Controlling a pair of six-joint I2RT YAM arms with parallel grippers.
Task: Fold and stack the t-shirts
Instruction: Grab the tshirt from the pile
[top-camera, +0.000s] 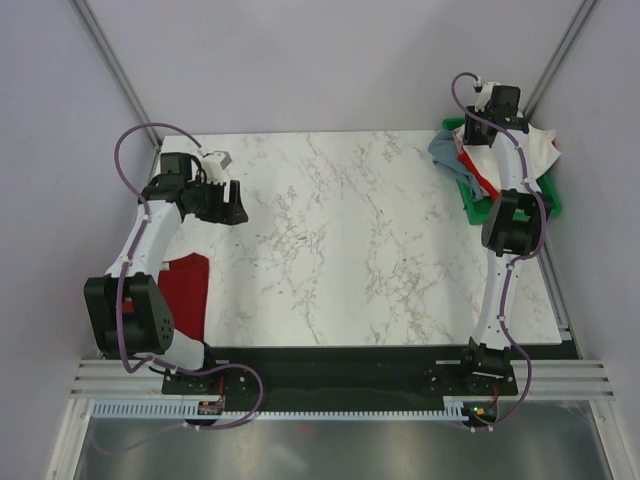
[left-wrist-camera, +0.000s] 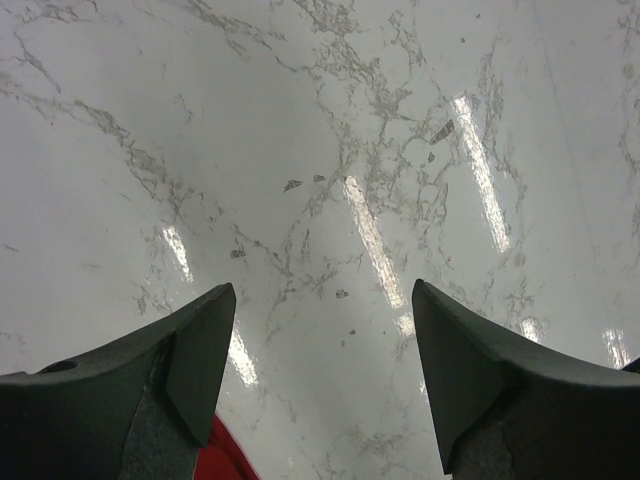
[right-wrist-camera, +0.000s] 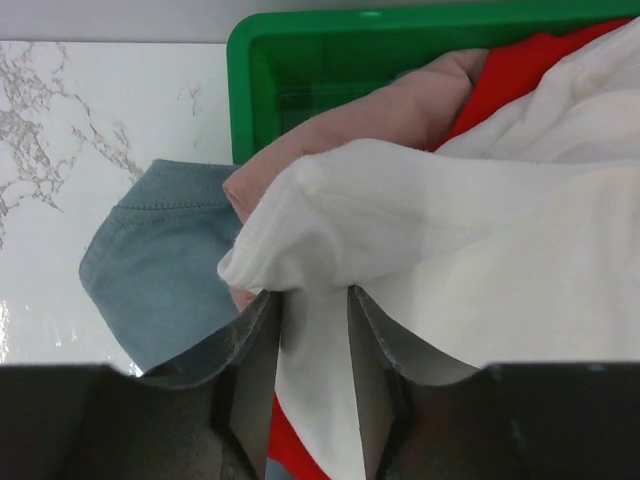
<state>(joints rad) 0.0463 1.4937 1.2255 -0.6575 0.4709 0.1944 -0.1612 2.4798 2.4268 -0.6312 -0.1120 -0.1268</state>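
Top external view: the big marble surface has an arm at each side. The left fingers hang over the far left part of the surface. They are spread wide apart and there is nothing between them. The left wrist view shows only bare marble under the gap. A red t-shirt lies flat at the near left edge of the surface, partly hidden under the left arm. A small bit of it peeks out low down in the left wrist view.

A green bin sits at the far right corner of the surface, and it is full of clothes. The right arm reaches over it. In the right wrist view the right fingers are pulled close together. A fold of the white t-shirt lies in the gap, and they are still closing on it. The white t-shirt lies on top of the pile. A pink cloth is tucked just under it. A second red t-shirt shows behind them at the far right of the bin. A grey-blue t-shirt hangs over the left wall of the bin and down onto the surface.
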